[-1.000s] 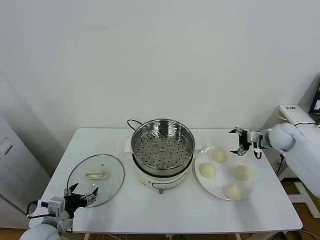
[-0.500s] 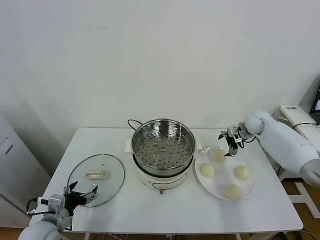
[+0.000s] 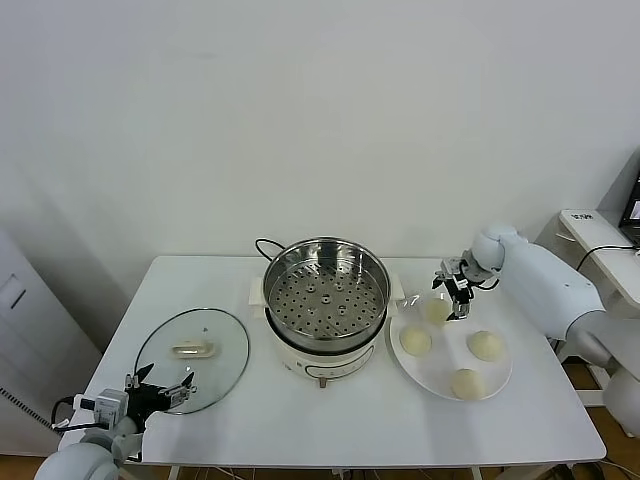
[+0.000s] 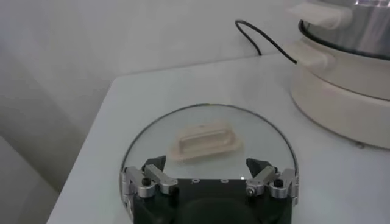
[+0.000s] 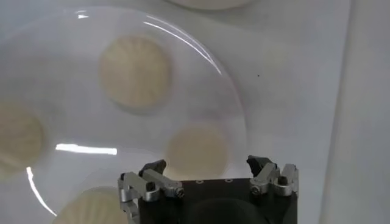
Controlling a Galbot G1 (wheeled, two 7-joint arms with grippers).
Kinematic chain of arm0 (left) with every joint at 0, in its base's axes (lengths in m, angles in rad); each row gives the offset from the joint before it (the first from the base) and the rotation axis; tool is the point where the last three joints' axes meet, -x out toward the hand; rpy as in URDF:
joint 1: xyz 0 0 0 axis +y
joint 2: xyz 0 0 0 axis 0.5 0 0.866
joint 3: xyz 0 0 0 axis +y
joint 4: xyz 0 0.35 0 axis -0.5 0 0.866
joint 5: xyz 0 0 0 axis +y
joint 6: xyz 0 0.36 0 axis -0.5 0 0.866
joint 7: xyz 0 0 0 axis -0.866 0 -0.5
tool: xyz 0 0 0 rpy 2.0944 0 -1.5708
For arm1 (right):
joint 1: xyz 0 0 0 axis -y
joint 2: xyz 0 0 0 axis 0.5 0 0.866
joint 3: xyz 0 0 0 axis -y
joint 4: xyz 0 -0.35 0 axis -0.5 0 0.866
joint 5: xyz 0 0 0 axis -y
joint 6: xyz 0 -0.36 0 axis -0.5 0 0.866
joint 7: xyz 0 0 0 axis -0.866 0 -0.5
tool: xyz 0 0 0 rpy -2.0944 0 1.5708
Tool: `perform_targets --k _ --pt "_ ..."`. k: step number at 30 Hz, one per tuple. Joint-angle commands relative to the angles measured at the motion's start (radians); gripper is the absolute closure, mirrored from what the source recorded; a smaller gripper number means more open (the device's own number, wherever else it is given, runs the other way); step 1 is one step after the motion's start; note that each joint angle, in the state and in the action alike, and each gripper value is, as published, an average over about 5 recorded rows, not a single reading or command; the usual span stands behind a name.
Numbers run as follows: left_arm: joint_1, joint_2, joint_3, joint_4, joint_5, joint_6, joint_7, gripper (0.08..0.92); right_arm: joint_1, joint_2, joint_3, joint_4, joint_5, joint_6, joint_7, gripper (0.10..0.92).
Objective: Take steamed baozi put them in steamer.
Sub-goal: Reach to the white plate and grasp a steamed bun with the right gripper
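Four buns [image 3: 415, 341] sit on the white plate [image 3: 440, 378], just right of the empty steamer [image 3: 325, 290]. Right claw [image 3: 452, 288] hangs open over the rear bun [image 5: 196, 151], not touching. Left claw [image 3: 160, 392] open, idle by the glass lid [image 3: 192, 357]. Buns look soft, light, easily dented: grip low across the widest part, gently.

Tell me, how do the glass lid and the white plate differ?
The glass lid is see-through with a cream handle at its middle; the white plate is opaque. The lid lies bare on the steamer's left side, the plate on its right carrying four baozi. The left hand waits at the lid's near edge; the right hand hovers open above the plate's far bun. Both are round and flat.
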Motion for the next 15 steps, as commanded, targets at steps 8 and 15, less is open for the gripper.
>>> perform_targets --k 8,15 --pt "0.002 0.002 0.001 -0.006 0.002 0.002 0.002 0.177 -0.038 0.046 0.065 -0.071 -0.041 0.0 -0.003 0.302" --pt "0.001 0.0 0.0 -0.011 0.002 0.004 0.0 0.177 -0.03 0.05 0.065 -0.067 -0.037 0.002 -0.002 0.466"
